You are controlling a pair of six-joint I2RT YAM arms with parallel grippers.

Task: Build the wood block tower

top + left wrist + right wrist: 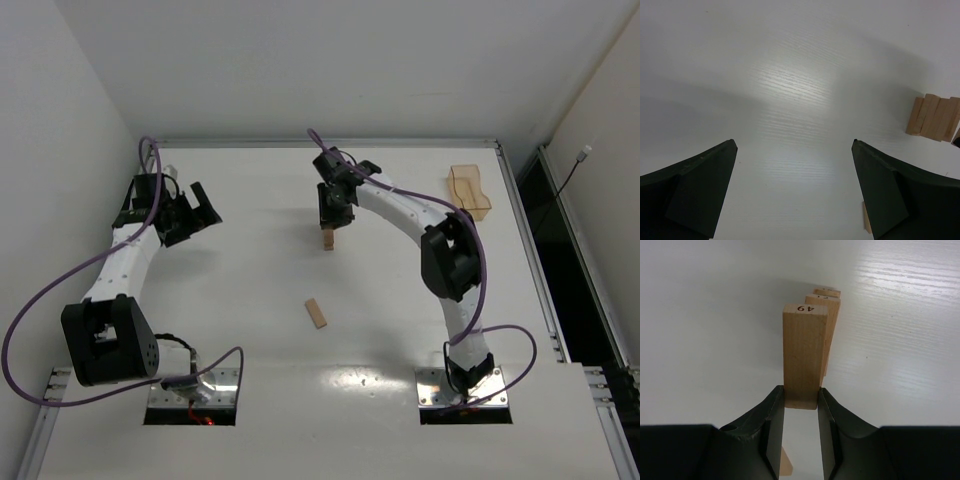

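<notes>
White walls close round a white table (400, 330) whose top shows a fine, faint grain under the glare. Your right pincer (801, 399) is narrowed to one plank's width, its black fingers (772, 415) pressed on both sides of a wood block (805, 350), a smooth, square-edged stick of pale tan wood with 49 printed on its far end. That block lies right against the tower (832, 310), where two more numbered plank ends step back behind it. From above, the group reads as a small tan stub just under the pincer, near the table's middle. Your left pincer (794, 142) is spread wide above the table, well off to the left, its fingers dark and wedge-shaped. Its camera catches the tower at the right edge as planks side by side. A loose block (316, 313) lies flat nearer the bases, and a translucent orange-tan tray (469, 190) sits at the far right
</notes>
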